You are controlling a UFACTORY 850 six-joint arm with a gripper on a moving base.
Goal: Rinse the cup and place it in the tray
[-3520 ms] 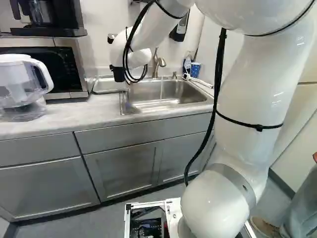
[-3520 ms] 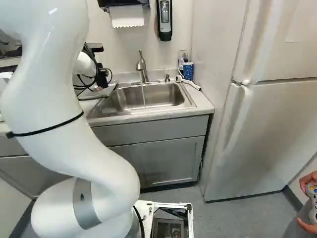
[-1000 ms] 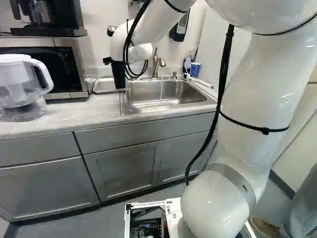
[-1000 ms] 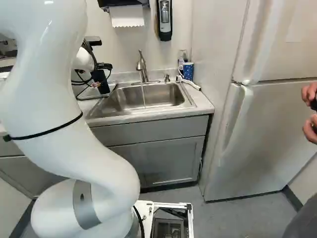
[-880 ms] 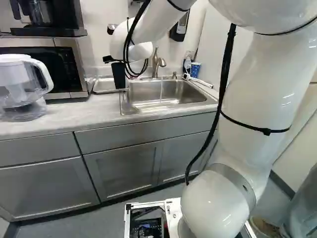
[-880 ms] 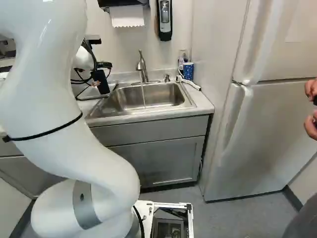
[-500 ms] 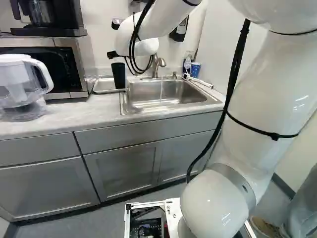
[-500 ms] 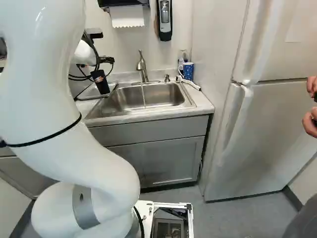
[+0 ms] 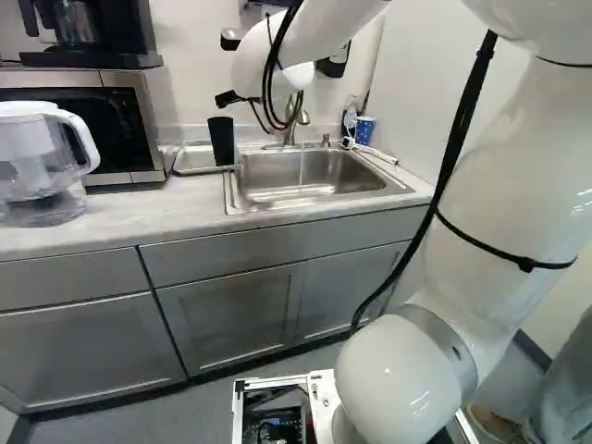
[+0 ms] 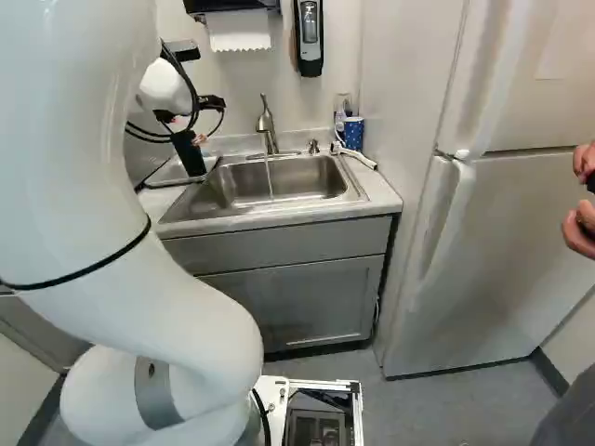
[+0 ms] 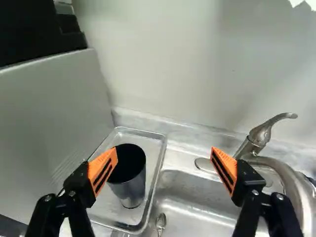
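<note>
Gripper (image 10: 213, 102) is wide open, holding zilch.
Past its fingers, the black cup (image 11: 132, 190) is standing upright in the metal tray (image 11: 151, 148), right beside the sink (image 11: 195, 195), and the tap (image 11: 257, 140) behind that has a thin stream running.

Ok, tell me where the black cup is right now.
The black cup stands upright in the metal tray, beside the sink, left of the faucet in the left base view.
</note>
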